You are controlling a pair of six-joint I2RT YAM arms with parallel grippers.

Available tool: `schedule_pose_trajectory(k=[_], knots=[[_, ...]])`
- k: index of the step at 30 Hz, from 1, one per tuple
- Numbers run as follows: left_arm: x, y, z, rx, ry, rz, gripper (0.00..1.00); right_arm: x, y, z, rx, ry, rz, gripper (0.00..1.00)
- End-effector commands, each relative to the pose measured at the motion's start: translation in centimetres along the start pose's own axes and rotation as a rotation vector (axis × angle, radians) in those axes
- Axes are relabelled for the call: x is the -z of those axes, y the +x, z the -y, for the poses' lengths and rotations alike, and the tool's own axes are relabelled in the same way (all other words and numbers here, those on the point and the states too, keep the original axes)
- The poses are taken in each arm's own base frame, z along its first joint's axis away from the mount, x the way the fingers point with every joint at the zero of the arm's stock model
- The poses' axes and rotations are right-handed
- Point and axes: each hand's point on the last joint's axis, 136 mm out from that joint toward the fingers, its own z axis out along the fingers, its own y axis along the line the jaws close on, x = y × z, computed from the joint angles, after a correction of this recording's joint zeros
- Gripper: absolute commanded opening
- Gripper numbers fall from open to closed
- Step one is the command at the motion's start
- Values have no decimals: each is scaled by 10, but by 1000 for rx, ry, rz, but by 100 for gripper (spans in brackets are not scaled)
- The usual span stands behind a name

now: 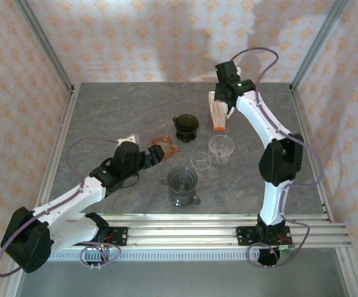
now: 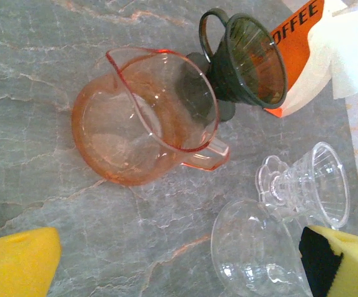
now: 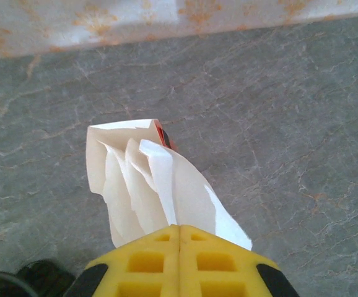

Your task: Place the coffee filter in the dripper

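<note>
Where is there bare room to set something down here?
Bare: far-left table, beyond the orange jug; also the near strip between the clear carafe and the right arm. Crowded: the centre, around the dark dripper and clear dripper.

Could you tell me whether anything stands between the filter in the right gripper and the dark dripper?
Nothing visible does. The right gripper is shut on the filter by the packet; bare table lies between it and the dark dripper, whose mouth is uncovered. The orange jug stands on the dripper's other side.
</note>
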Motion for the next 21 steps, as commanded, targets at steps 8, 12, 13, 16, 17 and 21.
schedule_pose_trajectory(k=[8, 12, 13, 16, 17, 21], knots=[[15, -15, 30, -16, 50, -5, 100, 82, -8, 4, -80, -82, 119, 0], [30, -21, 38, -8, 82, 15, 99, 116, 19, -7, -56, -152, 110, 0], [34, -22, 39, -4, 89, 20, 99, 128, 29, -11, -39, -175, 105, 0], [43, -22, 38, 1, 97, 26, 99, 156, 56, -19, -4, -253, 77, 0], [46, -21, 36, 1, 93, 24, 99, 168, 64, -20, 6, -281, 67, 0], [52, -13, 25, 7, 73, 6, 99, 216, 90, -22, 61, -396, 38, 0]])
